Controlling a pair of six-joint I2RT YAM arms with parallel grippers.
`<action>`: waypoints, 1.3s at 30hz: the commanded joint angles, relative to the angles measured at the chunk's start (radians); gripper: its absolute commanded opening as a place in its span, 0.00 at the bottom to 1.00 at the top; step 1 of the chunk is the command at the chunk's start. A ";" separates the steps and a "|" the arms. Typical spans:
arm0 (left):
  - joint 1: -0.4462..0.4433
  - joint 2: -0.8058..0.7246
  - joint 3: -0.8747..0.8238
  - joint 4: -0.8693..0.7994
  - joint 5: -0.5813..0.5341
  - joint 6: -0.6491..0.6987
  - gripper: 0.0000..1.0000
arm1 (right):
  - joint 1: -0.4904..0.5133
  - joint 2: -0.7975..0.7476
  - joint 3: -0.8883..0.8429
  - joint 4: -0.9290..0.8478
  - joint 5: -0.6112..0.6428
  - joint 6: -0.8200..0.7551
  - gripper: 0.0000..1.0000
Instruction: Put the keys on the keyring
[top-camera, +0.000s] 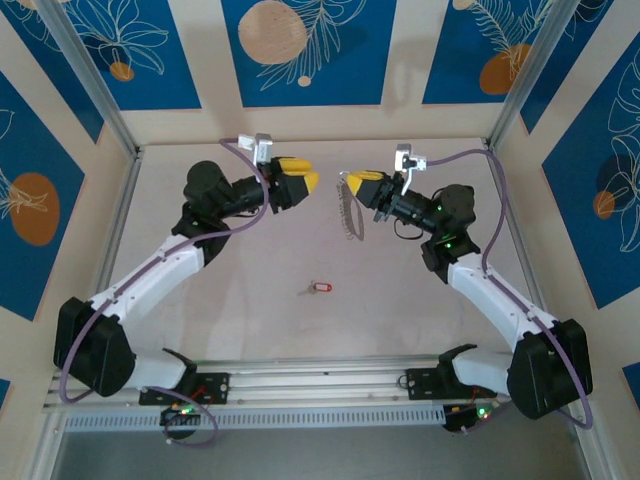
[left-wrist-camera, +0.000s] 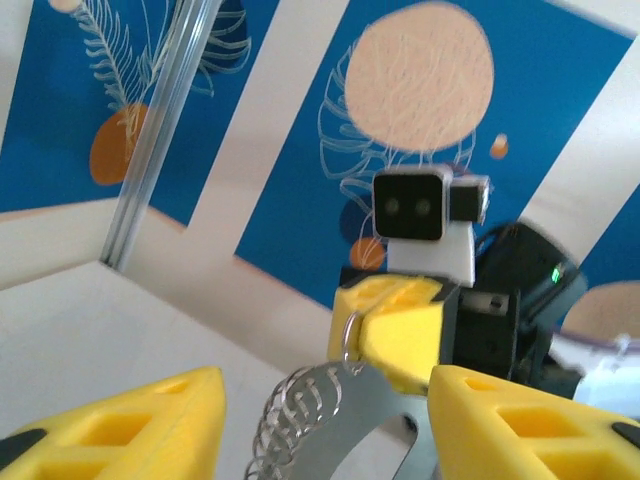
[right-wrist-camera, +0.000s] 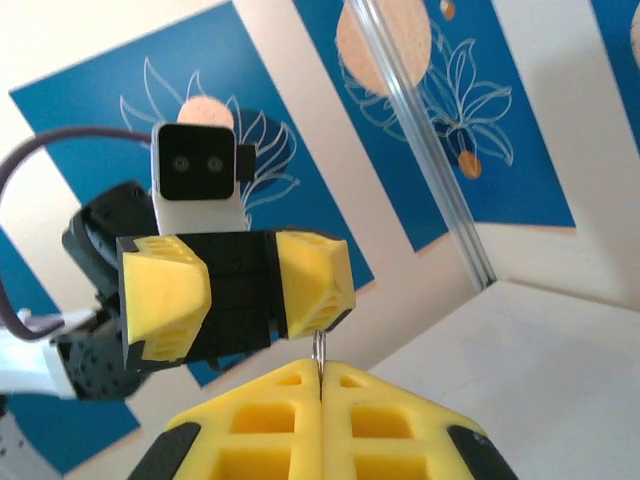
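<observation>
Seen from the top camera, the right tool (top-camera: 352, 181) is closed on one end of the keyring (top-camera: 347, 214). The loop leaves the tips with its long axis running toward the arm bases, and a fringe of small metal pieces follows one of its long sides. The left tool (top-camera: 312, 180) faces the right tool with its fingers apart and nothing between them. A small gap is between its tips and the loop. The key (top-camera: 317, 288) lies flat on the bench (top-camera: 240, 300), well apart from both tools, nearer to the arm bases and about midway between the two. Its long axis goes across the bench: the red head points to the side of the right tool, the thin blade to the side of the left tool.

In the left wrist camera, the left tool (left-wrist-camera: 325, 405) shows its two yellow fingers (left-wrist-camera: 140, 425) standing wide apart. Beyond them the right tool (left-wrist-camera: 358, 335) pinches the thin wire of the keyring (left-wrist-camera: 300, 400). The loop hangs down from this tool, and its fringe looks like a row of small coils.

In the right wrist camera, the right tool (right-wrist-camera: 320, 385) has its fingers pressed together, and the wire of the keyring (right-wrist-camera: 319, 348) stands up out of the seam between them. Directly in front, the left tool (right-wrist-camera: 240, 290) faces it with its fingers apart.
</observation>
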 joint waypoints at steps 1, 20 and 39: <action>-0.005 0.038 -0.020 0.236 -0.032 -0.154 0.53 | 0.041 0.020 -0.013 0.169 0.121 0.049 0.00; -0.049 0.071 -0.048 0.302 -0.026 -0.180 0.47 | 0.117 0.083 -0.022 0.266 0.225 0.059 0.00; -0.077 0.135 -0.002 0.325 0.006 -0.175 0.35 | 0.117 0.095 -0.025 0.269 0.214 0.066 0.00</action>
